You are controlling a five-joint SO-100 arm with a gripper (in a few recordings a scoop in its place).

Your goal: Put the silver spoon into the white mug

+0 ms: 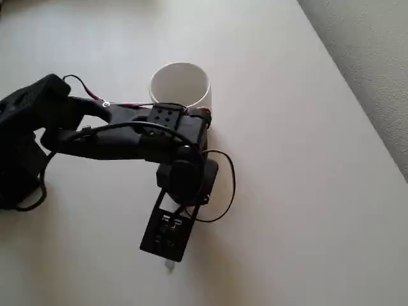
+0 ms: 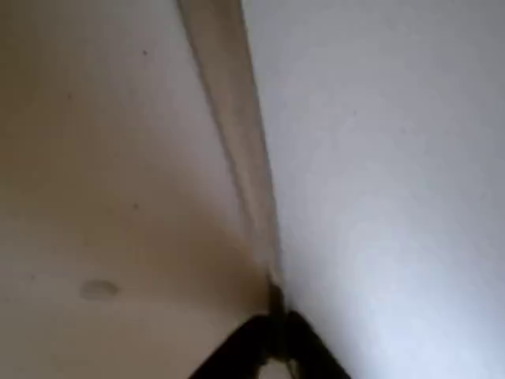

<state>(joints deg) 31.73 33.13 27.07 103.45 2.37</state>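
The white mug stands upright on the table, partly covered at its near rim by my black arm. My gripper points at the table well in front of the mug, its fingers mostly hidden under the wrist housing. A small shiny tip of the silver spoon pokes out just beyond it. In the wrist view the black fingertips meet at the bottom edge. They are shut on the thin end of the silver spoon, which runs up and away as a blurred pale strip. Whether the spoon is off the table is unclear.
The pale table has its right edge running diagonally, with grey carpet beyond it. Red and black cables loop off my wrist. The arm's base sits at the left edge.
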